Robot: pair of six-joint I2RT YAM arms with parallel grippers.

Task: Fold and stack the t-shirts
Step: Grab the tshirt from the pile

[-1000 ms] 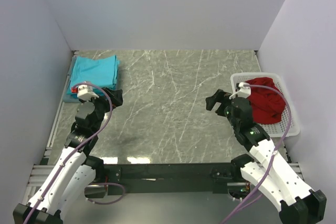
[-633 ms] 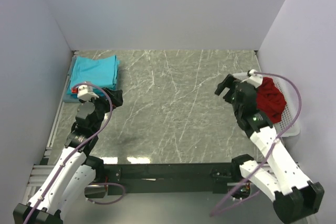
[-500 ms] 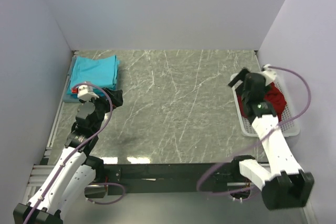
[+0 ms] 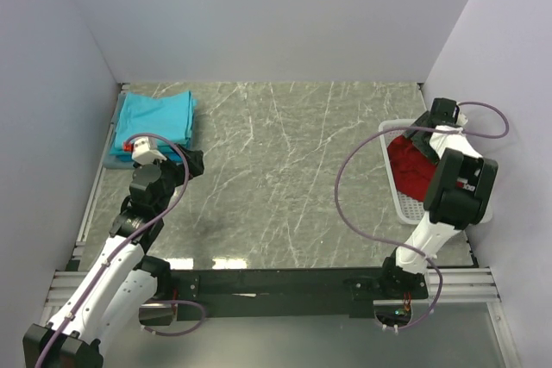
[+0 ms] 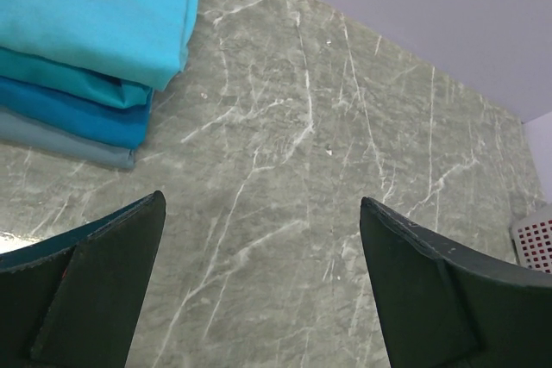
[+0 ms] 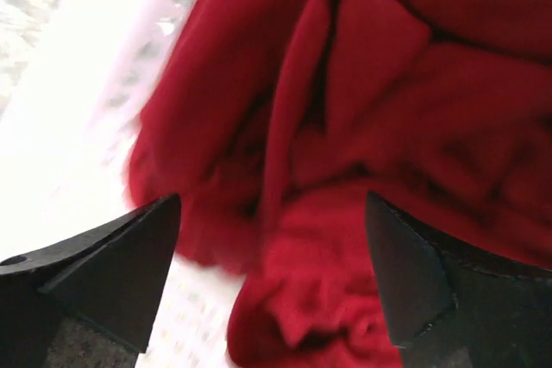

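Several teal t-shirts [image 4: 153,122] lie folded in a stack at the table's far left, also seen in the left wrist view [image 5: 86,23]. My left gripper [image 4: 191,161] hovers just right of the stack, open, with only bare table between its fingers [image 5: 261,200]. A dark red t-shirt [image 4: 412,165] lies crumpled in the white basket [image 4: 401,202] on the right. My right gripper [image 4: 427,125] points down over it, open. In the right wrist view the red cloth [image 6: 371,127] fills the space under the spread jaws [image 6: 272,197], ungripped.
The grey marble table [image 4: 285,170] is boxed in by pale walls at the back and both sides. The basket's white lattice shows in the right wrist view [image 6: 69,127], and its corner in the left wrist view [image 5: 535,243]. A purple cable [image 4: 349,178] loops from the right arm.
My right arm has swung from just left of the basket to above it and now points down at the red t-shirt. The left arm has hardly moved.
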